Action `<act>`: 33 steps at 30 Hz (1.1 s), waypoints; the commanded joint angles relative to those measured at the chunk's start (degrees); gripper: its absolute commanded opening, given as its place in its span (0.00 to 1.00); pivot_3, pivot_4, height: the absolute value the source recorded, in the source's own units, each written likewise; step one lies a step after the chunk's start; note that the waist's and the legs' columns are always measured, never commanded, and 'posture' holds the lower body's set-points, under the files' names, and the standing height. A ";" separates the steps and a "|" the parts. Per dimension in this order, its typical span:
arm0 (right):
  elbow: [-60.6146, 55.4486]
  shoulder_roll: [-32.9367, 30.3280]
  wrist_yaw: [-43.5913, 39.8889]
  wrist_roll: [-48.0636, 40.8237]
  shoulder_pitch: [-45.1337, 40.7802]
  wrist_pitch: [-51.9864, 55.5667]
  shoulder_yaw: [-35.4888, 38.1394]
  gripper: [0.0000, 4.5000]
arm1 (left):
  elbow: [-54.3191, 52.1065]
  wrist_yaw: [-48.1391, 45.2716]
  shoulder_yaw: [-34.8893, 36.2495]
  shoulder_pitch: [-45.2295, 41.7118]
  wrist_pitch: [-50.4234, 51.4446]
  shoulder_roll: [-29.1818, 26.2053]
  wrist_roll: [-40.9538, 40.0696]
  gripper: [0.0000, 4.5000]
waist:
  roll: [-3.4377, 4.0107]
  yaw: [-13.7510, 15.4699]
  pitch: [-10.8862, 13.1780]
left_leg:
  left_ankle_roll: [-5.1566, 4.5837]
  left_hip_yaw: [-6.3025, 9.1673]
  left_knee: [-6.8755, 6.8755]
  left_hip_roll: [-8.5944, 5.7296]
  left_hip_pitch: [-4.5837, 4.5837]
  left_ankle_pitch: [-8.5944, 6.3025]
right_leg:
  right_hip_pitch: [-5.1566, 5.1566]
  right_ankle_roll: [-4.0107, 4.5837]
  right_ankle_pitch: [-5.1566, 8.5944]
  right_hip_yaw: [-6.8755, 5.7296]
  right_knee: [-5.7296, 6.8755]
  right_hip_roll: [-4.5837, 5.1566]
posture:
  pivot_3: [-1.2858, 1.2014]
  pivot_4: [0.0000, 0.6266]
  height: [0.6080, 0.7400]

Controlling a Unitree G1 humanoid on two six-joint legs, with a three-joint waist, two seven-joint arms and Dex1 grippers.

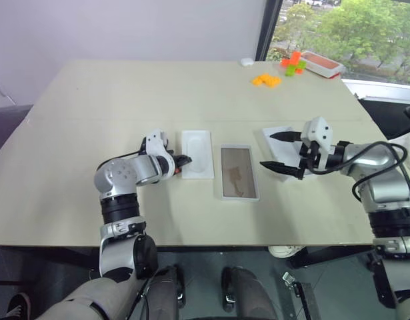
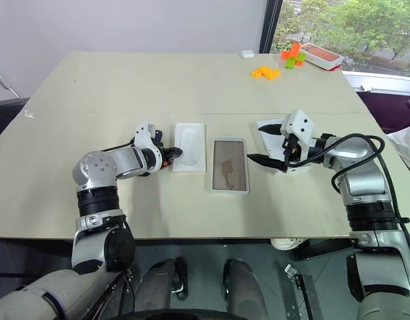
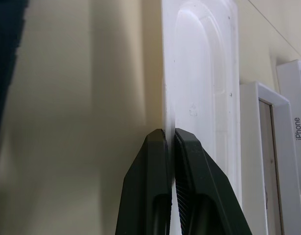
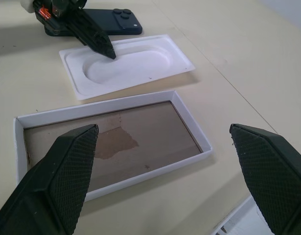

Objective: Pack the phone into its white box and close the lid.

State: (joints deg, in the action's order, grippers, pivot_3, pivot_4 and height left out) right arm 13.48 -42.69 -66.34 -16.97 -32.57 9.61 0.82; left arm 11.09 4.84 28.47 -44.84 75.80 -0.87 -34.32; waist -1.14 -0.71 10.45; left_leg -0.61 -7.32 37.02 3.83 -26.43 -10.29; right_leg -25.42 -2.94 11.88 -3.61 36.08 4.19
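The white box [image 1: 239, 173], a shallow tray with a tan floor, lies open at the table's middle. To its left lies a thin white insert [image 1: 197, 153] with an oval recess. My left gripper [image 3: 170, 134] is shut on the insert's near-left edge. The dark navy phone [image 4: 118, 22] lies flat on the table just left of that gripper, partly hidden by it. The lid [image 1: 285, 152] rests on the table right of the box; its side reads "iPhone" [image 3: 296, 128]. My right gripper [image 1: 267, 150] hangs open over the lid's left edge, holding nothing.
Orange blocks [image 1: 266, 80], a red and white tray [image 1: 321, 63] and a small white object [image 1: 247, 61] sit far back on the right. The tan table [image 1: 125, 100] stretches wide to the left and back. Its front edge runs close below the box.
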 commanded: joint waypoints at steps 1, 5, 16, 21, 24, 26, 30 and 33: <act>-2.48 0.02 0.24 -0.37 -1.49 -0.34 0.75 1.00 | -1.02 0.37 1.54 -0.22 0.14 0.45 -1.08 0.02 | 0.00 0.00 0.00 | 0.00 0.00 0.00 0.00 0.00 0.00 | 0.00 0.00 0.00 0.00 0.00 0.00 | 0.52 0.24 1.00; -2.22 -0.16 0.23 -0.42 -1.33 -0.23 0.89 1.00 | -1.59 1.27 5.43 -1.13 2.26 0.46 -2.78 0.02 | 0.00 -0.01 0.00 | 0.00 0.01 -0.02 0.00 0.00 0.00 | -0.01 0.00 0.00 0.00 0.00 0.00 | 0.52 0.24 1.00; -5.55 -4.04 -8.82 -6.39 1.40 11.63 0.64 1.00 | -7.14 -6.27 3.86 -5.57 14.05 -4.11 -8.25 0.02 | -0.08 0.07 0.05 | 0.00 0.00 -0.02 0.00 -0.02 -0.01 | 0.00 0.00 0.00 -0.02 -0.02 0.03 | 0.52 0.24 1.00; -5.92 -3.32 -7.52 -4.14 2.03 10.03 0.04 1.00 | -4.94 -7.89 -0.13 -7.32 11.39 -2.36 -6.48 0.02 | -0.09 0.04 0.06 | -0.01 0.00 -0.03 -0.01 -0.01 -0.02 | 0.00 0.00 0.01 -0.02 -0.05 0.05 | 0.52 0.24 1.00; -6.36 -2.83 -6.94 -4.14 1.94 10.28 -0.09 1.00 | -3.94 -10.27 -4.93 -7.72 9.02 -2.85 -5.34 0.02 | -0.09 0.04 0.06 | -0.01 0.00 -0.04 -0.02 -0.02 -0.02 | -0.02 0.00 0.00 -0.02 -0.05 0.04 | 0.52 0.24 1.00; -6.62 -2.72 -6.59 -3.99 1.98 9.85 -0.12 1.00 | -4.43 -15.58 -12.07 -7.09 5.74 -7.41 -3.87 0.02 | -0.11 0.00 0.07 | 0.00 0.00 -0.04 -0.02 -0.02 -0.02 | -0.03 0.00 0.00 -0.02 -0.05 0.04 | 0.52 0.24 1.00; -6.54 -2.81 -5.92 -4.60 1.84 10.16 0.67 1.00 | -1.60 -23.17 -15.96 -8.84 3.26 -13.75 -4.13 0.02 | -0.07 -0.29 0.08 | 0.00 -0.02 -0.16 0.01 -0.02 -0.02 | -0.12 0.01 0.00 0.00 -0.04 -0.01 | 0.52 0.24 1.00; -6.18 -2.56 -5.29 -4.09 1.95 9.19 0.41 1.00 | 1.46 -20.70 -13.42 -10.04 4.22 -9.94 -4.47 0.02 | -0.07 0.31 0.07 | 0.01 0.01 -0.22 0.02 -0.02 -0.02 | -0.15 0.01 0.01 -0.01 -0.05 0.01 | 0.52 0.24 1.00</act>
State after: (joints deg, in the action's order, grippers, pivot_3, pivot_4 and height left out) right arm 8.76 -45.25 -71.93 -20.87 -29.77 20.01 -0.16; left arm 11.74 -16.65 13.89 -53.53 79.78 -12.89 -37.80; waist -1.21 -0.40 10.52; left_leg -0.61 -7.32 36.80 3.82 -26.48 -10.30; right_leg -25.56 -2.95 11.89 -3.66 36.00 4.29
